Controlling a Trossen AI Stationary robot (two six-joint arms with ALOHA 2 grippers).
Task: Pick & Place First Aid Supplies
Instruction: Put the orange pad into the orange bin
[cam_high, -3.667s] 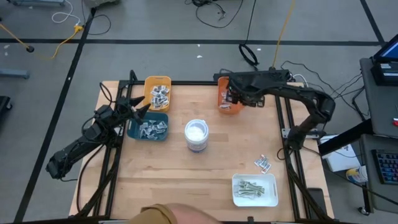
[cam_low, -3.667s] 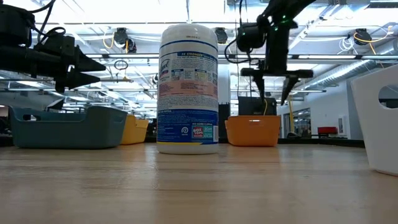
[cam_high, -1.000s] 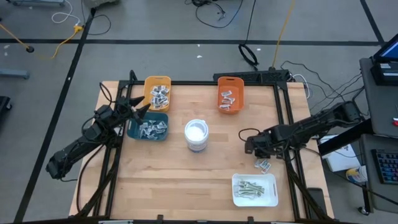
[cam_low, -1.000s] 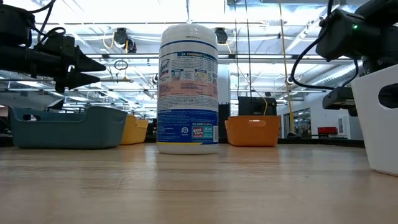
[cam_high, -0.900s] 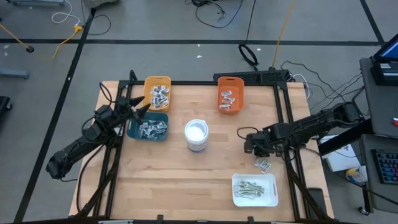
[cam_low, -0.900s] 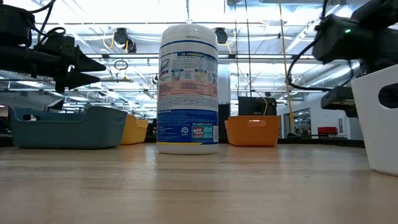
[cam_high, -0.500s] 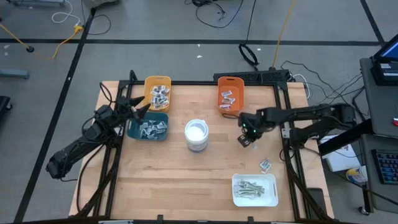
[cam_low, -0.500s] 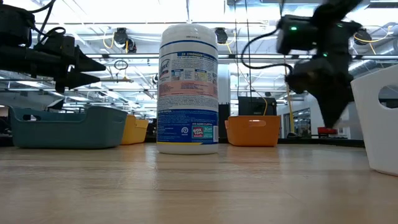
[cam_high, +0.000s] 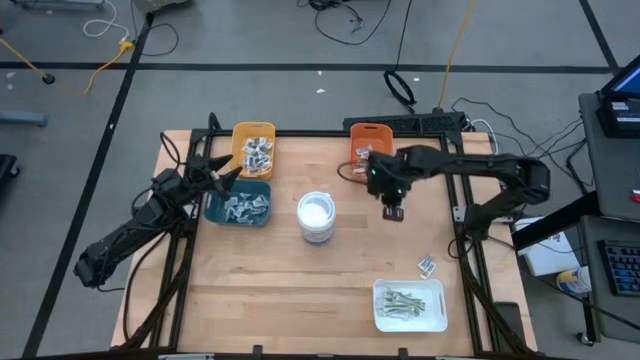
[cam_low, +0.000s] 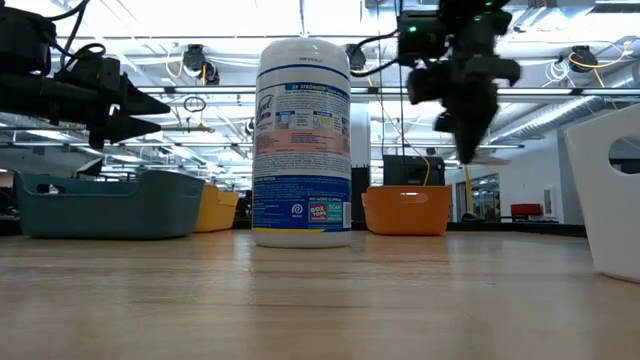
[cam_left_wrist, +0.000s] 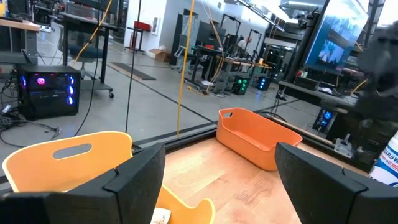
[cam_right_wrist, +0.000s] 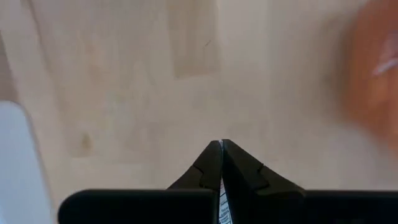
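Note:
My right gripper (cam_high: 393, 211) hangs above the table just near of the orange bin (cam_high: 370, 160), pointing steeply down, shut on a thin white packet (cam_right_wrist: 222, 210). It shows high up in the low view (cam_low: 468, 150). A few loose packets (cam_high: 427, 266) lie flat on the wood by the right edge. Pale-green strips fill the white tray (cam_high: 432, 318). My left gripper (cam_high: 228, 173) stands open and level between the yellow bin (cam_high: 253, 148) and the teal bin (cam_high: 240, 205), both holding silvery packets; its wrist view (cam_left_wrist: 221, 186) shows nothing between the fingers. My right gripper pinches the thin white packet (cam_right_wrist: 222, 214) between its two fingers; only a printed sliver shows, edge-on, in the slit between them. The fingers come from above, pointing steeply down. The packet is lifted clear of the table.
A tall wipes canister (cam_high: 315, 216) stands at the table's middle, left of my right gripper. The white tray sits at the near right corner. Bare wood lies between the canister and the orange bin (cam_low: 405, 210).
My right gripper has risen from the loose packets by the right edge and swung toward the far edge and the orange bin, rolling its wrist about a quarter turn, its fingers now shut. Fewer packets lie at that spot than before.

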